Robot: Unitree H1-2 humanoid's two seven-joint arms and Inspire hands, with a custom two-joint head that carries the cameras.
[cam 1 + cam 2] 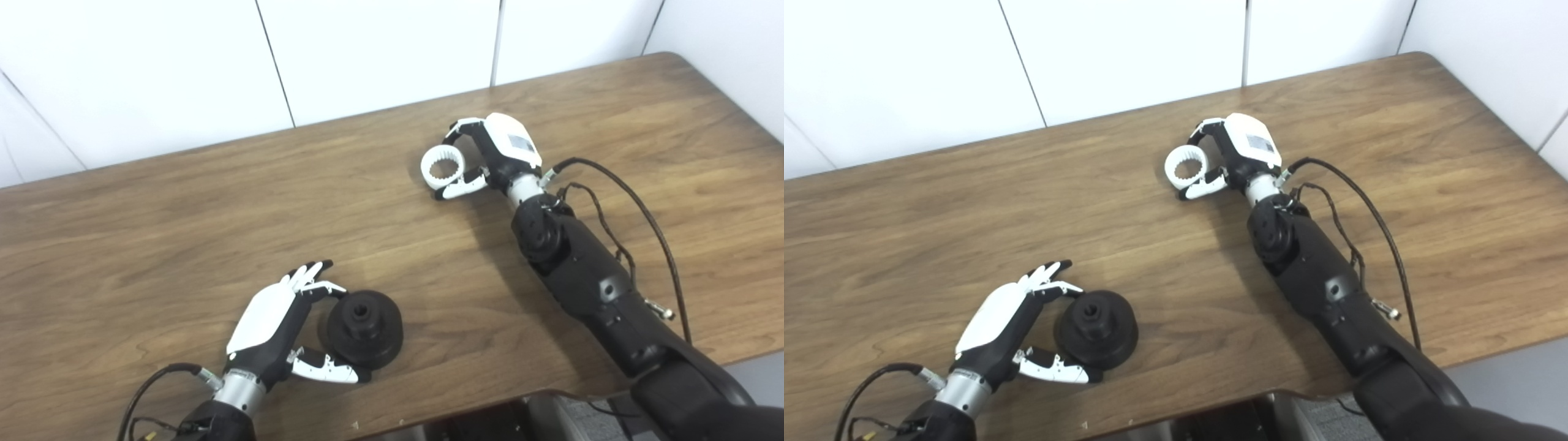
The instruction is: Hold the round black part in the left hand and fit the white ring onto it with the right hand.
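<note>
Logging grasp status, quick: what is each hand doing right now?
Left hand: shut on the round black part, fingers and thumb around it.
Right hand: shut on the white ring.

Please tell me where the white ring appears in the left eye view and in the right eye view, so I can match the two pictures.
Left eye view: the white ring is right of centre, in the upper half, between the fingers and thumb of the right hand.
Right eye view: the white ring sits near the centre line, upper half, at the same hand.
Shared landmark: the round black part near the front table edge, by the left hand.
</note>
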